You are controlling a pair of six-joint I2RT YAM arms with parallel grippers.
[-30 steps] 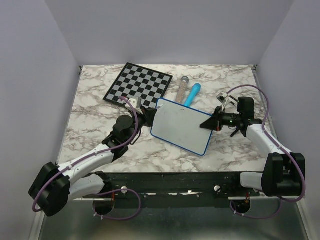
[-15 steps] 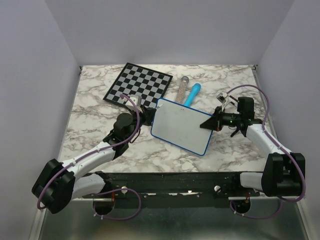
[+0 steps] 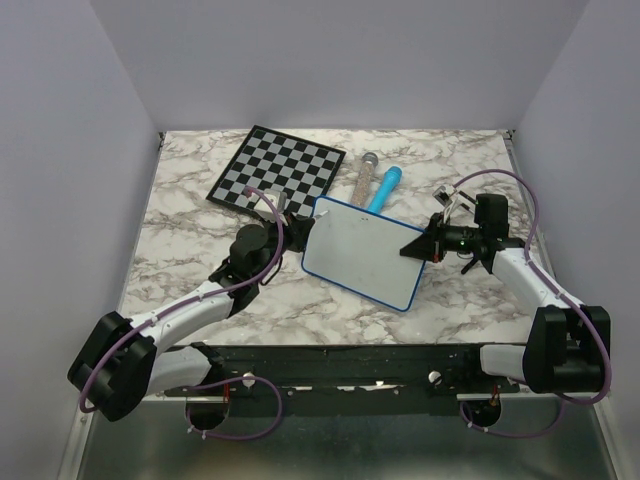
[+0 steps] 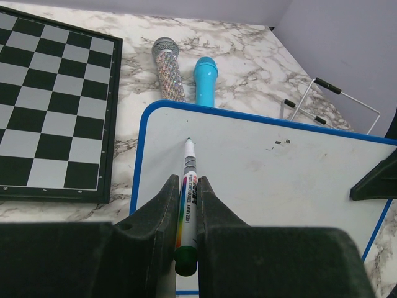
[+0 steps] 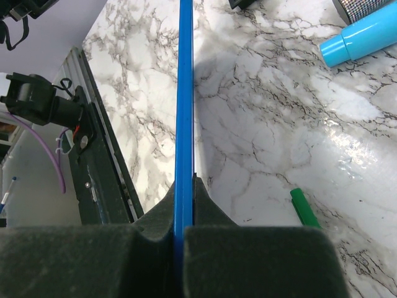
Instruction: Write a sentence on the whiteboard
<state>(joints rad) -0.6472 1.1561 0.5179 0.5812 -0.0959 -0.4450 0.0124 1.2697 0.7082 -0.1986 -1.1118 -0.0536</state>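
The whiteboard (image 3: 365,250) with its blue rim lies tilted in the middle of the marble table. Its face (image 4: 267,180) is white, with only a tiny dark smudge. No green sentence shows on it. My left gripper (image 3: 296,228) is at the board's left edge, shut (image 4: 187,183) on a white marker (image 4: 188,180) with a green end. The marker's tip rests at the board's far-left area. My right gripper (image 3: 420,245) is shut (image 5: 185,183) on the board's blue rim (image 5: 185,93) at its right edge.
A chessboard (image 3: 277,167) lies at the far left, close to my left wrist. A glittery stick (image 3: 362,176) and a light blue cylinder (image 3: 387,186) lie beyond the board. A wire stand (image 4: 329,102) is at the far right. A green cap (image 5: 304,208) lies near my right gripper.
My left gripper has hardly moved, keeping the marker at the board's left edge. The right arm and the board have not moved.
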